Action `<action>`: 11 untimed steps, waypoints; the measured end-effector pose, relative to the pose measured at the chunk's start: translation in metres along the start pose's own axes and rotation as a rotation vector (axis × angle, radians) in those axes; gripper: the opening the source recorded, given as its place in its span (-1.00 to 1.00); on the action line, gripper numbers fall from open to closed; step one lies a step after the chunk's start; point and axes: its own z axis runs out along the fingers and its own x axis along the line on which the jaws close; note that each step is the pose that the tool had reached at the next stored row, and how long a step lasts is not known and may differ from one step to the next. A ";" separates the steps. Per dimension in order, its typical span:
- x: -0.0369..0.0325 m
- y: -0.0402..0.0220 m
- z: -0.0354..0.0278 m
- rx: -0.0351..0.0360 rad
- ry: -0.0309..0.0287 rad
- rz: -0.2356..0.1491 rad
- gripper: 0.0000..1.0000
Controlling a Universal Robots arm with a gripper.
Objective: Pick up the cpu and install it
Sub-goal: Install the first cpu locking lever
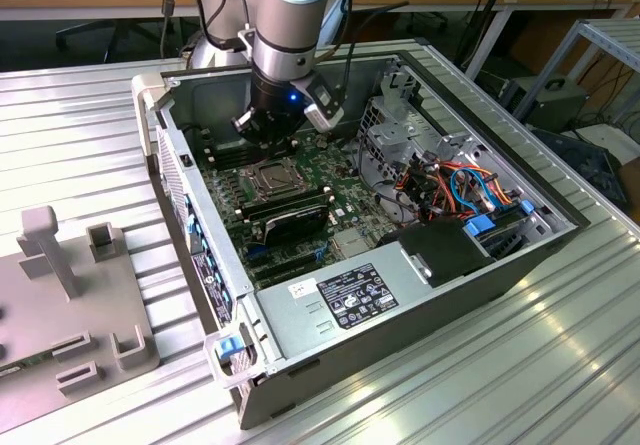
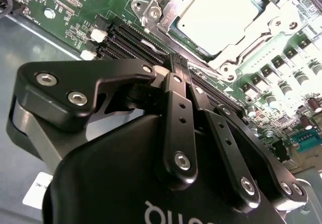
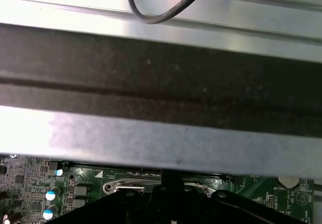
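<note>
The arm (image 1: 285, 35) reaches down into an open computer case (image 1: 400, 295) that lies on its side on a ribbed metal bench (image 1: 520, 365). The claw (image 2: 177, 65) hangs just above the motherboard (image 1: 330, 200), near the case's far wall in the exterior view. In the second wrist view its two black fingers (image 2: 176, 118) are pressed together at the tips with nothing between them, so the claw is closed and empty.

The cpu (image 2: 221, 17) sits in its socket on the motherboard, its pale silver top facing up, framed by the metal socket frame (image 2: 151, 12). It lies just beyond the fingertips, not touched by them. In the exterior view the socket (image 1: 268, 177) is just below the claw, with long black modules (image 1: 290, 210) beside it toward the near side.

Black memory slots (image 2: 131, 38) run between the claw tips and the socket frame. In the first wrist view the case wall (image 3: 161, 88) crosses the picture, with a strip of green board (image 3: 75, 178) beneath it.
</note>
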 end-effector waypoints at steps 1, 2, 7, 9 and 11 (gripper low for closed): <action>0.0000 0.0000 0.0001 -0.0001 0.0000 0.000 -0.79; -0.0002 0.0000 0.0005 -0.0003 -0.0001 0.000 -0.79; -0.0004 -0.0002 0.0011 0.0002 0.0001 0.000 -0.79; -0.0006 -0.0002 0.0014 0.0002 0.0001 0.000 -0.79; -0.0006 -0.0002 0.0015 0.0002 0.0000 0.000 -0.79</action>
